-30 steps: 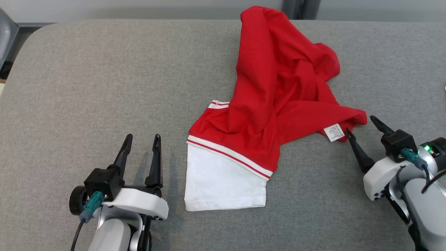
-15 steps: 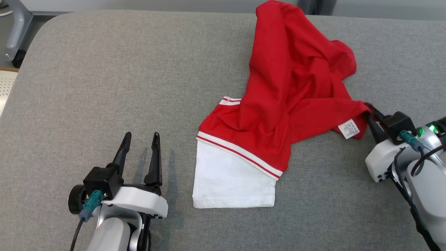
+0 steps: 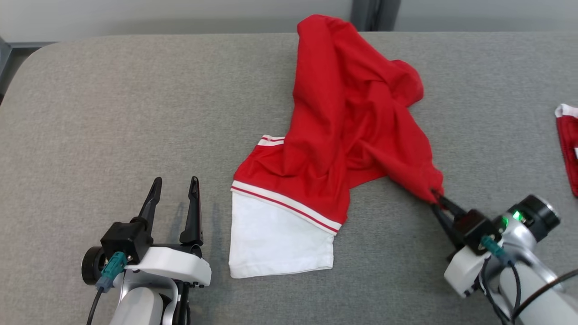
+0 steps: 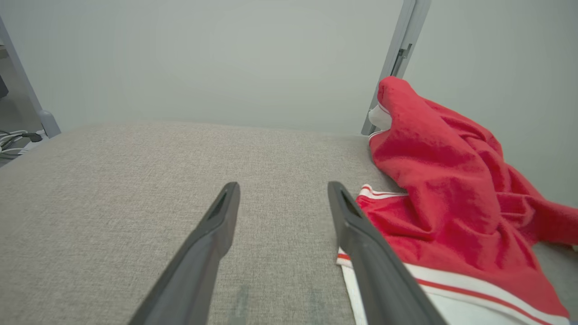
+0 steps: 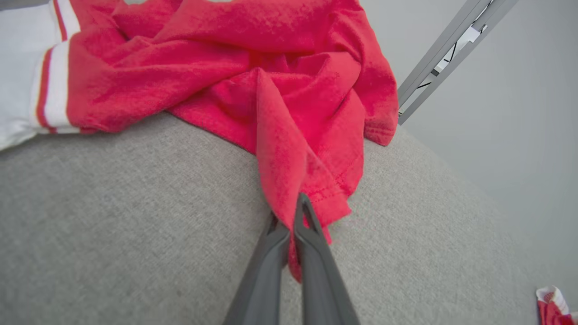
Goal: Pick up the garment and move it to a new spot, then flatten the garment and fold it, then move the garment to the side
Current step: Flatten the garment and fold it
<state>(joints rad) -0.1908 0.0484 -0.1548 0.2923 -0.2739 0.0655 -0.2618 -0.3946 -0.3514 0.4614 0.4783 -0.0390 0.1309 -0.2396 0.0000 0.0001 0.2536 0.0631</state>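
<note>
On the grey bench [image 3: 113, 99], crumpled red-and-white garment [image 3: 343, 135] heaped centre-to-far, its near-right corner pulled taut in the clenched right gripper [image 3: 435, 195], seemingly for spreading the piece out flat, with the left gripper [image 3: 175, 180] spread wide, empty, near left.

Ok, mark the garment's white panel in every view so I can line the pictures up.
Head view: the white panel lies lower centre, just below the striped band.
Left wrist view: white panel in the lower right corner.
Right wrist view: white panel in the upper left corner.
Shared landmark: the grey post, top centre in the head view, upper right in both wrist views.
</note>
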